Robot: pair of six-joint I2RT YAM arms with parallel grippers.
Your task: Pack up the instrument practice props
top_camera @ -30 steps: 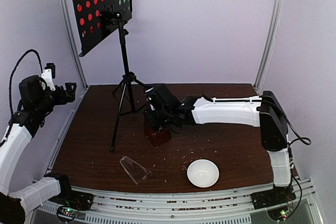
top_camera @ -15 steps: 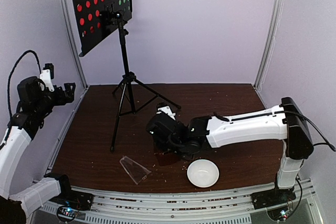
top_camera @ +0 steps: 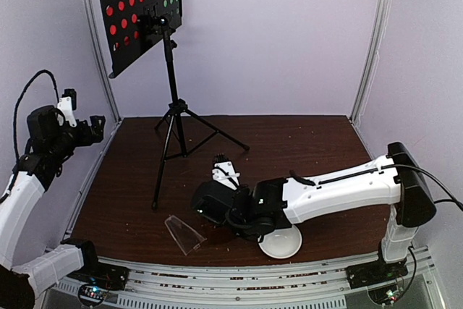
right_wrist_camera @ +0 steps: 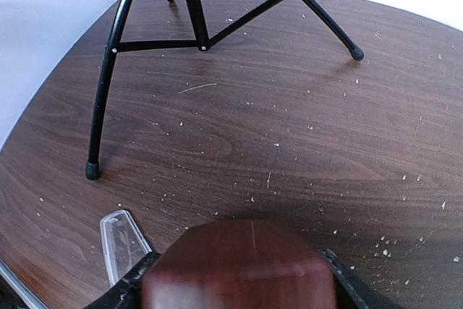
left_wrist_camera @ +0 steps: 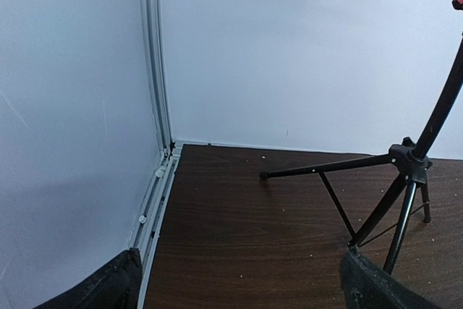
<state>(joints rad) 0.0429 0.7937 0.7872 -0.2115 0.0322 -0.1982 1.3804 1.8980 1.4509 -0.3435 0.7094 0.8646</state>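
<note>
R end effector [right_wrist_camera: 239,284] grips metronome [right_wrist_camera: 239,257] at table [top_camera: 311,142] front, clear cover [top_camera: 184,233] at its 9 o'clock; L end effector [left_wrist_camera: 239,287] agape, idle. Risk: slack grip tips metronome, forearm shoves bowl [top_camera: 288,244] at 3 o'clock

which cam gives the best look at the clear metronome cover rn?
Top external: the clear cover shows its whole outline with nothing in front of it. Right wrist catches only one end of it at the bottom-left edge. Left wrist doesn't show it at all.

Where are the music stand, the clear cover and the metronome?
music stand [top_camera: 171,70], top view, on its upright pole.
clear cover [top_camera: 185,233], top view, on its flat side.
metronome [right_wrist_camera: 239,265], right wrist view, on its near face.
</note>
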